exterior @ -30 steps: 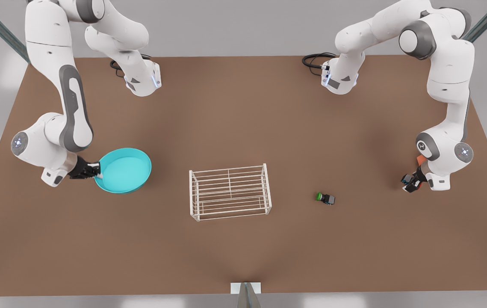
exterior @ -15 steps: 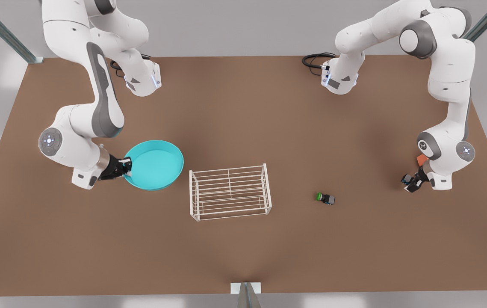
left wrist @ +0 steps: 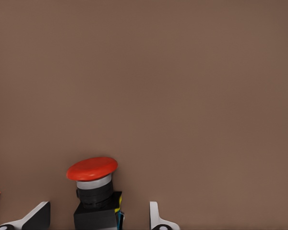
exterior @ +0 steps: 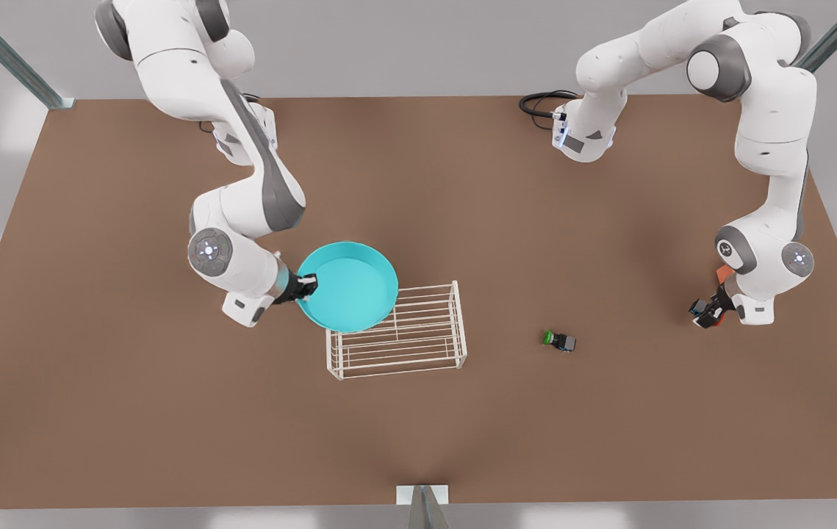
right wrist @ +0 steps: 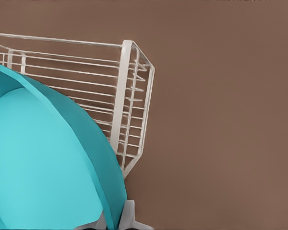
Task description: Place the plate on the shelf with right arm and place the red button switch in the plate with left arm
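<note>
- Plate (exterior: 348, 288) in the right gripper (exterior: 306, 285), clamped by its rim on the side nearest the wrist; the turquoise dish hangs out ahead of the fingers, partly over the near end of the shelf (exterior: 418, 338).
- Right wrist view: the plate (right wrist: 43, 163) fills the space ahead of the fingers, the shelf (right wrist: 127, 110) lying just beyond and below its rim.
- Left gripper (exterior: 705, 312) is low over the table (exterior: 462, 206) at the front view's right, fingers spread apart.
- Red button switch (left wrist: 93, 194) stands between the left fingers (left wrist: 156, 218), red cap pointing away from the wrist; gaps show either side.
- Green-capped switch (exterior: 559, 340) lies on the table, well apart from both grippers.
- Orange cube (exterior: 723, 274) peeks out just behind the left wrist.
- No readable writing on anything.
</note>
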### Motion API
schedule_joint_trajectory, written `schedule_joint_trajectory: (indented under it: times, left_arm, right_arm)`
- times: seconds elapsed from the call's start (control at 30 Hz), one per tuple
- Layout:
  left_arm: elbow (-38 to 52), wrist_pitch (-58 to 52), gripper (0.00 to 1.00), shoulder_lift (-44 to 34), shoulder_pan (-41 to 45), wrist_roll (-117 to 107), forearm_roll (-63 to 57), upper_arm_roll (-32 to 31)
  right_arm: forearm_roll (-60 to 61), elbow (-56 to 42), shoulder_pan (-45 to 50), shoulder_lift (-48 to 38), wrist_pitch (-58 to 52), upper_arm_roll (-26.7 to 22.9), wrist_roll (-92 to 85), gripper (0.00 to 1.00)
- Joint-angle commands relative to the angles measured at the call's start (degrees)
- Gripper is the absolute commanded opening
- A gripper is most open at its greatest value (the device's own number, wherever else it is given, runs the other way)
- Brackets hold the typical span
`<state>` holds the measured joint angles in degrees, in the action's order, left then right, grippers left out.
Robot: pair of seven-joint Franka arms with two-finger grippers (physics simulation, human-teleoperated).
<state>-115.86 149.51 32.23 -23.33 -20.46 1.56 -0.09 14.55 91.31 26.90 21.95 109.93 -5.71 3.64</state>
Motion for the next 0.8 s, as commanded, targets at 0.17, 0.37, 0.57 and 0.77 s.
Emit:
schedule_joint_trajectory:
  times: [0.17,0.37,0.57,0.77]
  left_arm:
    - [0.1,-0.4,0.67,-0.1,0.0,0.2,-0.1,0.0]
    - [0.1,-0.5,0.45,-0.2,0.0,-0.1,-0.1,0.0]
    - [0.1,-0.8,0.42,-1.2,0.0,-0.7,0.1,0.0]
    - [2.7,-12.9,0.42,-8.1,2.0,-9.2,0.7,-2.5]
  right_arm:
    - [-0.7,-6.0,2.1,4.8,0.2,0.0,35.1,0.08]
    - [-0.2,-11.8,4.0,7.5,0.1,0.0,40.0,0.08]
    - [0.5,-14.2,5.9,11.6,0.2,0.1,42.3,0.09]
    - [0.2,-14.1,6.1,11.6,0.3,0.0,42.0,1.00]
